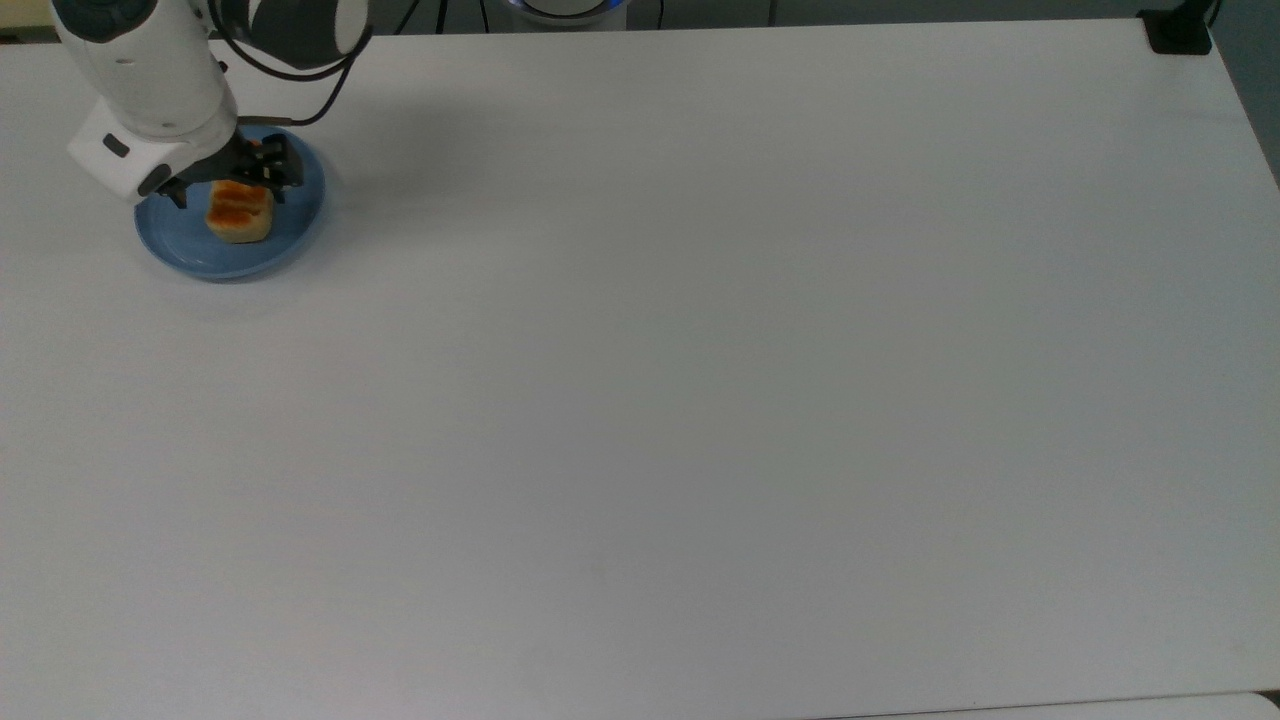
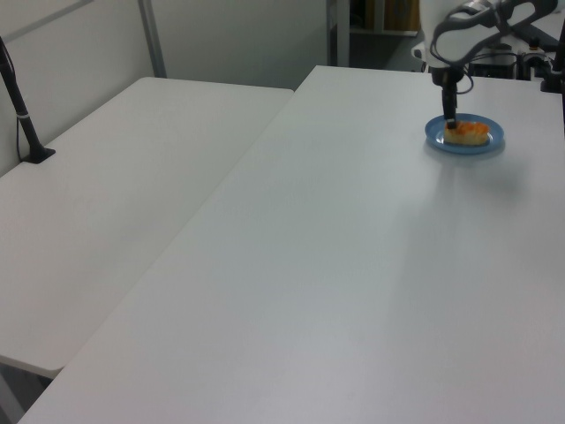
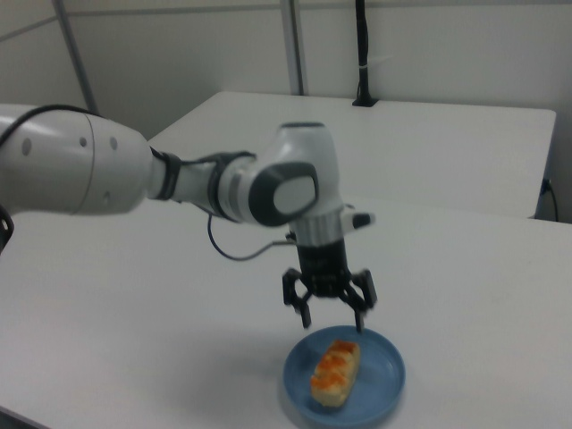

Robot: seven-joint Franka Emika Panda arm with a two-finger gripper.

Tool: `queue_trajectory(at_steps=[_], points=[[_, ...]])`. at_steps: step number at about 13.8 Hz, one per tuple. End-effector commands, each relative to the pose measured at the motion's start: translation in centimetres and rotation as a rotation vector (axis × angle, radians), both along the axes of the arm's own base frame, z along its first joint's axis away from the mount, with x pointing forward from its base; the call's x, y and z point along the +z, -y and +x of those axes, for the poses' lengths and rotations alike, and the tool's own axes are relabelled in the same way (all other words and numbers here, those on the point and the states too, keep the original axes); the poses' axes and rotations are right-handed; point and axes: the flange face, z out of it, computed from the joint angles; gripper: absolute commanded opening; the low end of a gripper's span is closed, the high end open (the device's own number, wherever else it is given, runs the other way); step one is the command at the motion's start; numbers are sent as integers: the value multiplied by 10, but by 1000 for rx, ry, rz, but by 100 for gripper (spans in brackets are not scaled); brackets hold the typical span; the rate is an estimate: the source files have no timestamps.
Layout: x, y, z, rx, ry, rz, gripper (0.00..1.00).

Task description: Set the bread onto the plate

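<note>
The bread, a small loaf with an orange-brown top, lies flat on the light-blue plate near the top view's upper left corner. In the right view the bread rests lengthwise inside the plate. My gripper hangs open just above the loaf's far end, both fingers spread and clear of it. In the top view the gripper straddles the loaf's far end from above. The left view shows the gripper over the bread on the plate.
The white table stretches wide to the top view's right of the plate. A black clamp sits at its far right corner. In the left view a second table adjoins on the left, with a black post on it.
</note>
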Motion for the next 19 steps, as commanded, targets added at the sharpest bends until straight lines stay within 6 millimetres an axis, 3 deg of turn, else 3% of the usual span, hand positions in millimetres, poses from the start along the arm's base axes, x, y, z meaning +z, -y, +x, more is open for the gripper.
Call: queue_trajectory(at_steps=[1, 6, 7, 9, 10, 14, 19], points=[[51, -92, 44, -27, 66, -1, 100], [127, -214, 58, -124, 186, 9, 100], [155, -240, 50, -178, 231, 12, 100], [194, -286, 28, -230, 263, 38, 100], [202, -299, 20, -240, 254, 37, 100], [222, -304, -6, -265, 190, 74, 100], [224, -298, -7, -270, 184, 79, 100]])
